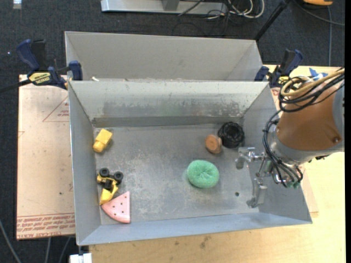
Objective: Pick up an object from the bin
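The gripper (250, 179) is seen spread wide and empty at the right wall of the bin (164, 100), nearest a green round puff (203, 174) on the floor right of centre, which is judged light and soft and best pinched across its middle, while a brown cork-like stub (213, 143) and a black ring (231, 135) lie clear behind it.

A robotics lab: metal bin (164, 106) on dark carpet (38, 12), loose cables (244, 3) (a stand's foot (159, 4) too).

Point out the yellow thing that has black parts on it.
The yellow toy at the bin's lower left, beside the pink wedge. The yellow block above it is plain.
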Robot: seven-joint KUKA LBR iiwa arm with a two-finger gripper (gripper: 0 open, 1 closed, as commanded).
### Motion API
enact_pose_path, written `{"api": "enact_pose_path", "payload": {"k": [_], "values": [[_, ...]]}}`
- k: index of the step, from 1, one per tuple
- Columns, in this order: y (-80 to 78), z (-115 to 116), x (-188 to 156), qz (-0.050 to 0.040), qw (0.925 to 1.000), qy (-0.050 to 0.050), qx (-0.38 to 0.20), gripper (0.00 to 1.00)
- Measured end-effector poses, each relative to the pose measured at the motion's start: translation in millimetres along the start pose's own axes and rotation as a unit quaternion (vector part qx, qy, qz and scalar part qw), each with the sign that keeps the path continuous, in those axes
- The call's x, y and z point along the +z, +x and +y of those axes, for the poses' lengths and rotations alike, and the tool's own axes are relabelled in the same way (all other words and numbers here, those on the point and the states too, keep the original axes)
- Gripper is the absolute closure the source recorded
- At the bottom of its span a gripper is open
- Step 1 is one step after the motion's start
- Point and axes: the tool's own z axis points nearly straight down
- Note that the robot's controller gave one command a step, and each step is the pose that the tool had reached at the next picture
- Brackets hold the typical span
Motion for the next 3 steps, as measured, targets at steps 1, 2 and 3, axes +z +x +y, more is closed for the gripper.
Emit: {"api": "enact_pose_path", "payload": {"k": [1,2,3], "values": [[-2.0,0,-4,-0.0039,1.0000,0.001,-0.001,0.00],[-21.1,34,31,-0.0068,0.9997,0.001,0.023,0.00],[-27.3,59,69,-0.0044,0.9985,-0.001,0.054,0.00]]}}
